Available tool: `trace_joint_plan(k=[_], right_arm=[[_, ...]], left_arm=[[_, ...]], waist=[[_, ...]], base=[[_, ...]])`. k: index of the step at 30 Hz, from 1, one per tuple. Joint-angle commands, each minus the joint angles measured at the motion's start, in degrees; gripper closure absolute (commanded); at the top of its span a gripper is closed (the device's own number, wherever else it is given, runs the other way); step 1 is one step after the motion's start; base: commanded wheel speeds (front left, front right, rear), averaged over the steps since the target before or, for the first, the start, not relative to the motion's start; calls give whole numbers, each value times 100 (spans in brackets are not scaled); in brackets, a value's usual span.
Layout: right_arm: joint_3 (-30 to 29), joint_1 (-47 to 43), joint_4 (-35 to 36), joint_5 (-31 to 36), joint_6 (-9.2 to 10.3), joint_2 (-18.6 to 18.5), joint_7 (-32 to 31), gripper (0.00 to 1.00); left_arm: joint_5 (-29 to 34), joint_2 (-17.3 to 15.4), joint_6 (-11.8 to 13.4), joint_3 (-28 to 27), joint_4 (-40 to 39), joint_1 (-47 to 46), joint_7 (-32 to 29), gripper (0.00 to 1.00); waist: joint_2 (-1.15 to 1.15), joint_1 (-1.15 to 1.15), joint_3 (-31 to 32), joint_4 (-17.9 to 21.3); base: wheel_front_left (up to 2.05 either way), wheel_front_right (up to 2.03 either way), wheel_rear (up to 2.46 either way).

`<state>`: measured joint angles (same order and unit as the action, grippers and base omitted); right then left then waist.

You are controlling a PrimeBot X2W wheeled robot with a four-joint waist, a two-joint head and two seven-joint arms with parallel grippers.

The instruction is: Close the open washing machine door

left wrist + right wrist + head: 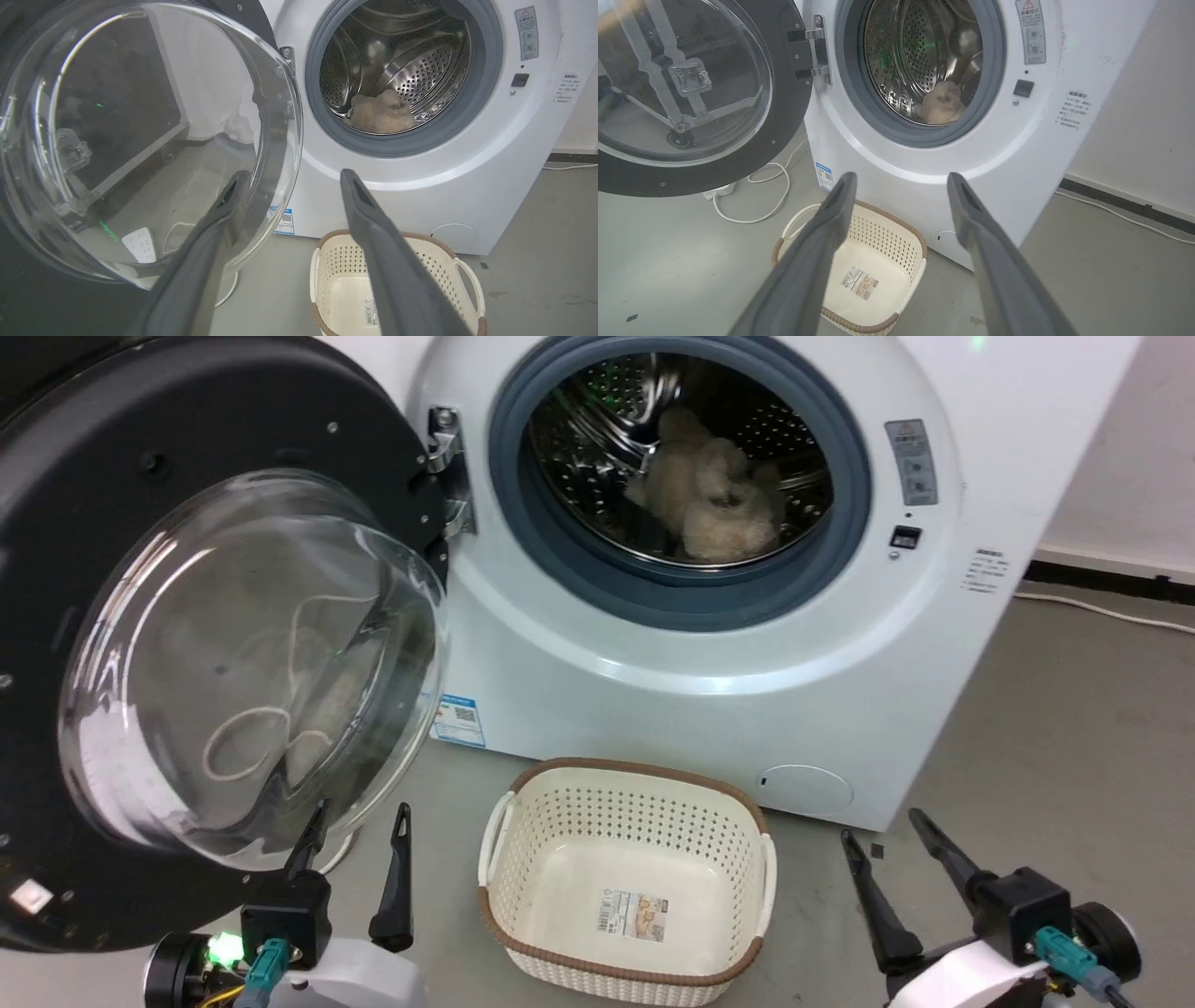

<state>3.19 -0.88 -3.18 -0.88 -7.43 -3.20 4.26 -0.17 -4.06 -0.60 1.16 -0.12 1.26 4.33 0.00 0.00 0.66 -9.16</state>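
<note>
Glossy black and round, with a bulging clear glass bowl, the washing machine door (252, 663) hangs wide open on its metal hinge, left of the white washing machine (653, 653). In front of the machine, the left gripper (362, 812) and right gripper (880, 826) have their fingers spread and empty, flanking a perforated cream basket (504, 859).

Floor (1074, 709) bears washing machine (653, 663), basket (579, 821) (cream).

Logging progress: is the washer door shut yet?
Open. The washing machine door stands swung out left on its hinge, drum and gasket exposed.
</note>
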Motion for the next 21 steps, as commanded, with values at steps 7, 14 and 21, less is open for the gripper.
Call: trace_joint_plan(k=[7, 14, 21], right_arm=[[202, 166, -157, -36, -2, -56, 156, 0], [319, 231, -256, -66, -2, -83, 239, 0], [410, 259, -334, -74, -3, -100, 323, 0]], left_arm=[[-24, -35, 59, 6, -92, 108, 144, 0], [-33, -58, 77, 2, -132, 145, 228, 0], [-36, -79, 90, 9, -156, 171, 312, 0]], waist=[[0, 0, -18, -210], [0, 0, -15, -375], [0, 0, -15, -542]], base=[[0, 0, 0], [0, 0, 0], [0, 0, 0]])
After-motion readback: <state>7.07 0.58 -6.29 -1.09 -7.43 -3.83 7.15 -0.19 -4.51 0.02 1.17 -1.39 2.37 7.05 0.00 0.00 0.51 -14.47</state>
